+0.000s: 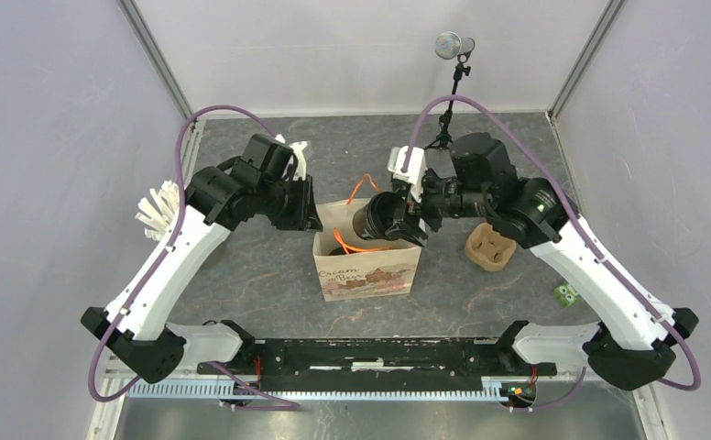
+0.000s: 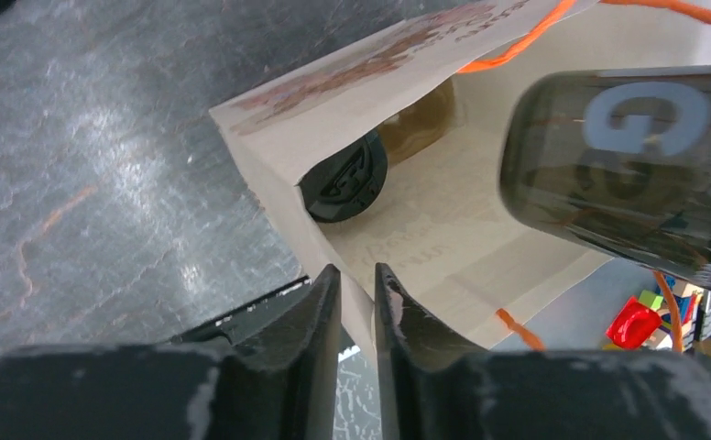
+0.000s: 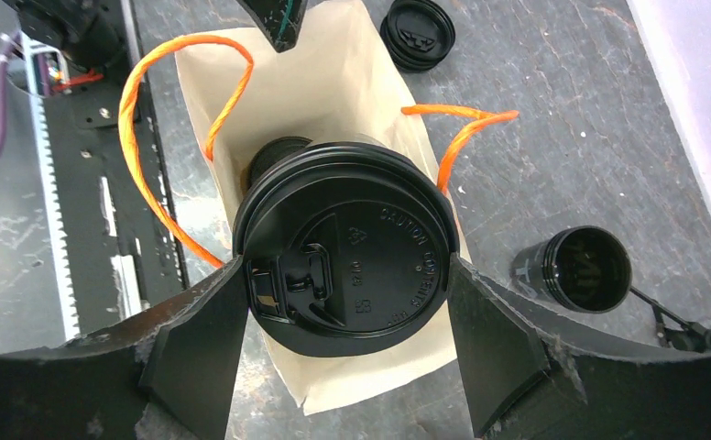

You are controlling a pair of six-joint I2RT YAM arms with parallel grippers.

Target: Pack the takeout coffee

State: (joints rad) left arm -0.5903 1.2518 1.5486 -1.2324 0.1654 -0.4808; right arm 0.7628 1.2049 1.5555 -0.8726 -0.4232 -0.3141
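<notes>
Top view: mid-table, the right gripper clamps a black cup above the paper bag. Left wrist view: the left gripper is closing on the bag's rim, likely to hold it open; another cup lies inside. Right wrist view: the held cup sits centred over the opening.

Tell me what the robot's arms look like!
The left arm and right arm have white shells with chunky black joints and black bases. A purple cable loops along each. The left tool and right tool each end in two flat black fingers, scuffed at the edges.
</notes>
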